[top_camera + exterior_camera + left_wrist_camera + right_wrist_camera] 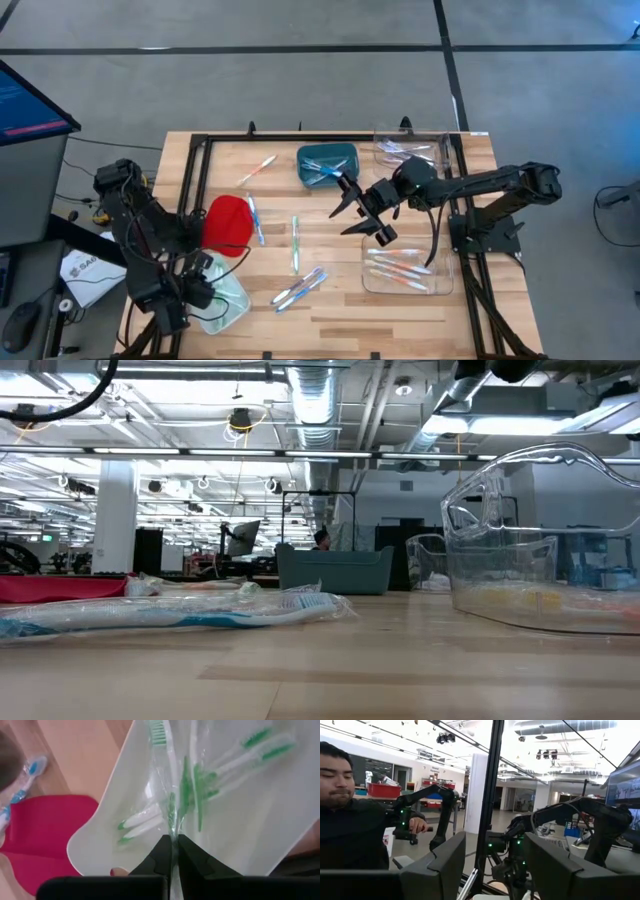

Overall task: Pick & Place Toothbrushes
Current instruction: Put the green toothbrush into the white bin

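At the seven o'clock corner of the worktop (350, 310), seen from above, the left gripper (205, 290) hangs over a pale green tray (232, 305); its fingers (161, 856) are pressed together, pinching the clear wrapper of a green toothbrush (172, 805) above other green toothbrushes (235, 762) lying in that tray. A red cap (228, 222) lies just beside it toward twelve o'clock. Right of centre, the right gripper (362, 212) is raised above the worktop with its fingers (437, 865) spread apart and nothing between them, pointing out into the room, where a person (350, 820) sits. A teal tray (328, 163) holding blue toothbrushes sits at twelve o'clock of this gripper, a clear tray (408, 270) with orange-red toothbrushes at five o'clock. Loose toothbrushes (298, 288) lie on the bare wood between the arms.
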Controlling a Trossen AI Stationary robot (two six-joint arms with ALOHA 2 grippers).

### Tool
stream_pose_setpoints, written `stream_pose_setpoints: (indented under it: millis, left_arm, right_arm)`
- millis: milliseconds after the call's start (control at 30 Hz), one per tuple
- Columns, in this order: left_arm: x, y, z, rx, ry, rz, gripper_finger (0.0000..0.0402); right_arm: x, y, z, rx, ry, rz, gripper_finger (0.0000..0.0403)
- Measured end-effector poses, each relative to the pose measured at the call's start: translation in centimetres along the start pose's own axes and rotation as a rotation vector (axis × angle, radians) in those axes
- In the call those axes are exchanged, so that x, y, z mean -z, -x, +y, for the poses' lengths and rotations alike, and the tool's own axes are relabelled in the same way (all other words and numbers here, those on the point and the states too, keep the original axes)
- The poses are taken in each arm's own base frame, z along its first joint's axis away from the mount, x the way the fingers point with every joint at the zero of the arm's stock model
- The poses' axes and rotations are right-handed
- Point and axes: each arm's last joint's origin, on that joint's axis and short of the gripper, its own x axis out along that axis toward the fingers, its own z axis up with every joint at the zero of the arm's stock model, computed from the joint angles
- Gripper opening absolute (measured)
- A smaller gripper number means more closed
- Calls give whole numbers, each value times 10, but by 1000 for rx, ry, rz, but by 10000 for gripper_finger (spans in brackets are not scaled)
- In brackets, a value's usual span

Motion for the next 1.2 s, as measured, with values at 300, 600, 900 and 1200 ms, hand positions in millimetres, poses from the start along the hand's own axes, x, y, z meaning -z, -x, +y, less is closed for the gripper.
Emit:
stream_pose_setpoints:
  millis: [300, 600, 900, 1200]
  left_arm:
    - [-3, 2, -1, -4, 83, -34, 5]
    - [7, 9, -17, -14, 90, -162, 5]
    - [11, 13, -26, -3, 27, -227, 5]
    - [14, 1, -27, -21, -5, -251, 5]
  right_arm:
    - [0, -1, 2, -8, -2, -1, 196]
    - [0, -1, 2, -7, -2, -1, 196]
    - [0, -2, 3, -13, -4, -1, 194]
    - [0, -3, 6, -20, -4, -6, 196]
